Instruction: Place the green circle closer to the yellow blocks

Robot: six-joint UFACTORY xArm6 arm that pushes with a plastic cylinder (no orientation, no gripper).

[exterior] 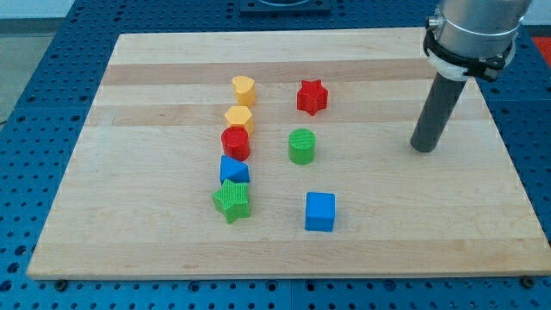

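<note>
Parked near the board's right edge, my tip (423,148) is touching no block and pushing nothing.

From the one camera view, the rod carries nothing and stands well apart from the green circle (302,146), which sits about mid-board, below the red star (312,96) and above the blue cube (320,211). Both yellow blocks lie up and to the view's left of it: a yellow heart (244,88) and, just below that, a yellow hexagon (238,116), heading a column that runs down through a red cylinder (236,142), a blue block (233,170) and a green star (232,200) toward the bottom edge. By my reading the approach has not yet begun. Next, the tip likely needs to come round to the circle's lower right side and shove it up-left, steering clear of the red cylinder and red star.
</note>
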